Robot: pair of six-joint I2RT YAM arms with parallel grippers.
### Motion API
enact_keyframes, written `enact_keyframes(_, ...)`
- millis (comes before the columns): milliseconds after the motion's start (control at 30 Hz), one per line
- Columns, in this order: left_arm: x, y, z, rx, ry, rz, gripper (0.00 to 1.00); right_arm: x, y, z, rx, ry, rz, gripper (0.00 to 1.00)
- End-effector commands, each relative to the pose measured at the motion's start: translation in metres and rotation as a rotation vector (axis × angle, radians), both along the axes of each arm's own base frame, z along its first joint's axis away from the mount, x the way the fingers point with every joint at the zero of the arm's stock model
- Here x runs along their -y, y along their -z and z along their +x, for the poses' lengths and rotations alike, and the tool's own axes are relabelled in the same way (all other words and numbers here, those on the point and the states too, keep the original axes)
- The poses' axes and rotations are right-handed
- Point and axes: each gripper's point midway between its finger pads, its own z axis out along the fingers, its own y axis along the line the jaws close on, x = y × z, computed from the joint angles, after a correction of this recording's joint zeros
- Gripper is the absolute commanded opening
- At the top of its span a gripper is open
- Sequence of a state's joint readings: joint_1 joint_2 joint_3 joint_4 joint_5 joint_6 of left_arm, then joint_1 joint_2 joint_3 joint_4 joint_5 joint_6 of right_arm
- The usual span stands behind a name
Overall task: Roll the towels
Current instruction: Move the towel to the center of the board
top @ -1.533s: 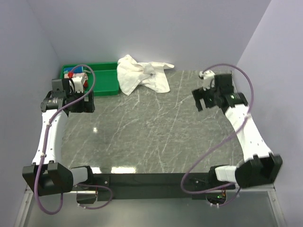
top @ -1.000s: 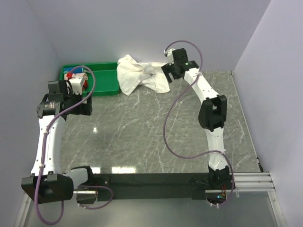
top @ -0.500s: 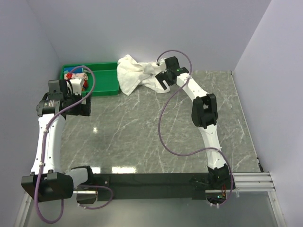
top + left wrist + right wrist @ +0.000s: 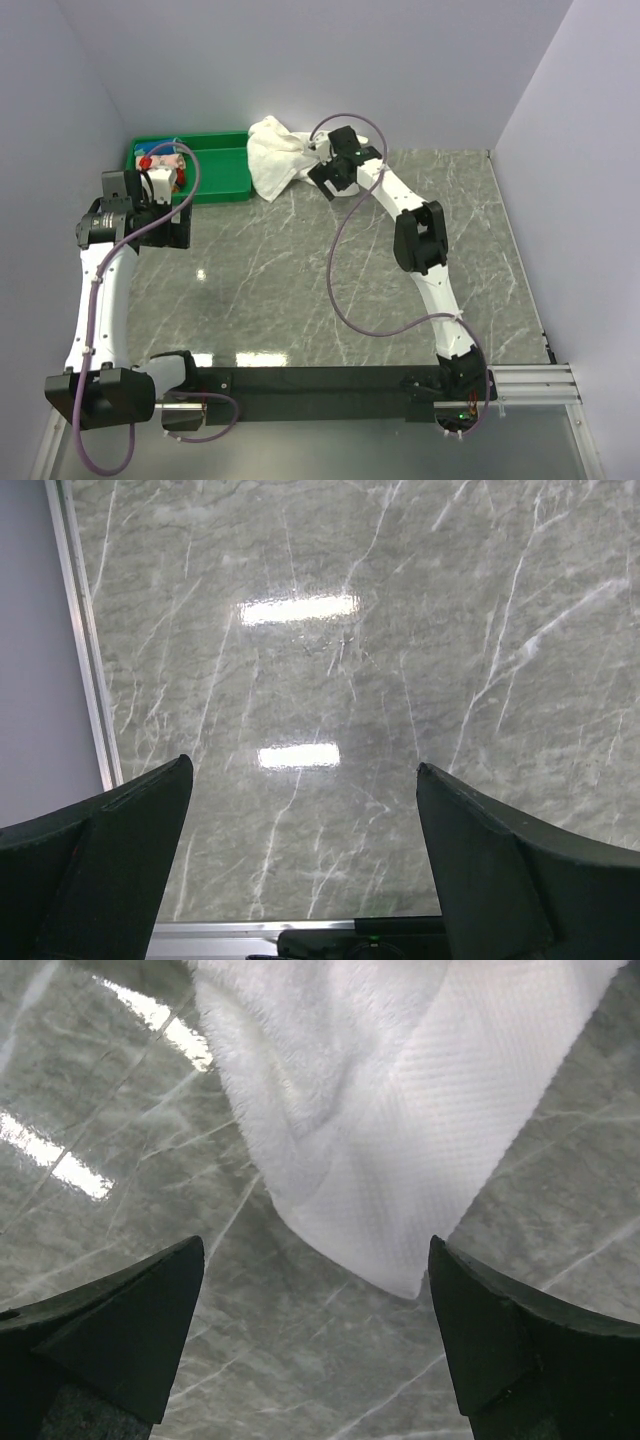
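Bases of the 2 arms sit on a black bar (image 4: 310, 380) at the near edge of the table (image 4: 300, 290). The table top is shiny grey-green stone with thin white lines. Purple cables (image 4: 345, 280) loop off both arms.

The left gripper (image 4: 178, 222) hangs just in front of the green tray (image 4: 225, 170), on its near side. Its own camera shows the claw spread wide. The 2 black fingers (image 4: 110, 860) are far apart and only bare stone with 2 bright spots of light shows between them. A thin metal strip (image 4: 85, 680) runs along that side of the table, next to the wall.

The green tray sits at the far end of the table, in the corner. Small red and pink things (image 4: 160, 160) lie in the tray's end nearest the side wall. They are too small to tell what they are.

The towel (image 4: 278, 150) is white and fluffy. It lies in a crumpled heap right up against the other end of the tray, close to the back wall.

The right gripper (image 4: 333, 180) is past the towel from the tray, over the part of the towel farthest from the tray. Its long arm hides some of the cloth in the top view. This claw is wide too. A pointed corner of the towel (image 4: 400, 1140) lies on the stone between the 2 fingers, not pinched.

Pale purple walls (image 4: 300, 60) stand around 3 sides of the table.
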State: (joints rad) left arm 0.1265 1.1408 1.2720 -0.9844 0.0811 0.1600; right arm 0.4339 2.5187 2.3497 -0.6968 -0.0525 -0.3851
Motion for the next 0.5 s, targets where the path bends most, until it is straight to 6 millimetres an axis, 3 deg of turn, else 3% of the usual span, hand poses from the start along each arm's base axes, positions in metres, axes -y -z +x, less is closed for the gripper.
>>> enact_keyframes(0,0.001,-0.011,-0.006,0.023,-0.011,-0.002,0.99,-0.008,-0.001,-0.004,0.009,-0.02,-0.046,0.98)
enact_keyframes(167,-0.001,-0.016,-0.007,0.029,-0.019,0.012,1.0,-0.006,0.025,-0.014,0.013,-0.064,-0.22,0.96)
enact_keyframes(200,-0.003,-0.017,-0.009,0.033,-0.025,0.019,0.99,0.002,0.041,-0.018,0.001,-0.097,-0.294,0.94)
enact_keyframes(267,-0.004,-0.015,-0.012,0.032,-0.027,0.026,1.0,0.02,0.053,-0.017,-0.002,-0.088,-0.398,0.89)
enact_keyframes(400,-0.005,-0.015,-0.017,0.043,-0.033,0.034,0.99,0.044,0.051,-0.002,0.007,-0.083,-0.468,0.77)
enact_keyframes(467,-0.005,-0.016,-0.017,0.051,-0.034,0.034,0.99,0.046,0.052,-0.003,-0.003,-0.106,-0.463,0.7)
